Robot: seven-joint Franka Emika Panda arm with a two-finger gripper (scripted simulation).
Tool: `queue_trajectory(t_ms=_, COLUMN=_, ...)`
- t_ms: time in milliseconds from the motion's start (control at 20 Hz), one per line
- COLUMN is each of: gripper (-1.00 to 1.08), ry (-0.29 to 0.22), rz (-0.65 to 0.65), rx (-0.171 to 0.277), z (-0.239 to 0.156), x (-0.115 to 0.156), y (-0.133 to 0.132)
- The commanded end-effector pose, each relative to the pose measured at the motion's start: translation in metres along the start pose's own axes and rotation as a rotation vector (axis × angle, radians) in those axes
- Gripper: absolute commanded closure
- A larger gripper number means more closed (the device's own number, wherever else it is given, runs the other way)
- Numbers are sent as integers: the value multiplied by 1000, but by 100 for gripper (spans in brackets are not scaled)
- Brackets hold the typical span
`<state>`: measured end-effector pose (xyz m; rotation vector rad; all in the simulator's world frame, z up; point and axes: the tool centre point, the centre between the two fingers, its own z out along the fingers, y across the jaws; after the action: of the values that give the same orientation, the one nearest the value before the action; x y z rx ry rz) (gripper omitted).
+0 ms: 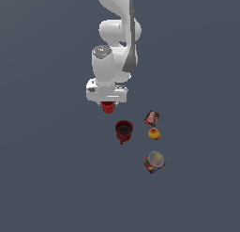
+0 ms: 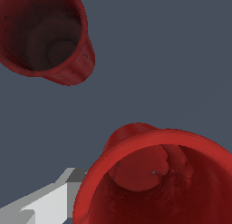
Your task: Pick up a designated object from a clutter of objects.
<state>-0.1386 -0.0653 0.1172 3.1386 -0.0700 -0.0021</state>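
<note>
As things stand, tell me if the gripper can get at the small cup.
Probably yes. The gripper sits right over the small cup, and the wrist view shows a finger beside its wall. The mug stands apart, so nothing blocks. Whether the grip has closed is unclear.

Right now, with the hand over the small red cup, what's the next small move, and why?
Probably check the jaws are closed on the small red cup, then lift straight up. The cup sits right under the hand, and the wrist view shows one finger beside its wall. The dark red mug stands close by, so moving sideways risks a bump.
</note>
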Motion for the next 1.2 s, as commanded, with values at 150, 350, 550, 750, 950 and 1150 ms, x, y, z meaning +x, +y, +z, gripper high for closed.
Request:
queue_trajectory(t_ms=150, gripper=108, ry=1, rz=0, rx=-4, z=-42, x=4, y=-29)
queue_trajectory(t_ms=350, gripper=108, ry=2, rz=0, rx=-5, z=-74, x=7, y=-52)
queue_trajectory(t_ms=550, gripper=108, ry=2, rz=0, rx=-5, z=-107, x=11, y=-75)
queue_trajectory(t_ms=750, gripper=108, ry=1, rz=-1, rx=-4, z=-141, x=15, y=-100)
queue_trajectory(t_ms=950, gripper=108, ry=1, rz=-1, rx=-2, z=-176, x=19, y=-125)
queue_trajectory(t_ms=1150, gripper=108, ry=1, rz=-2, rx=-1, z=-211, x=24, y=-150)
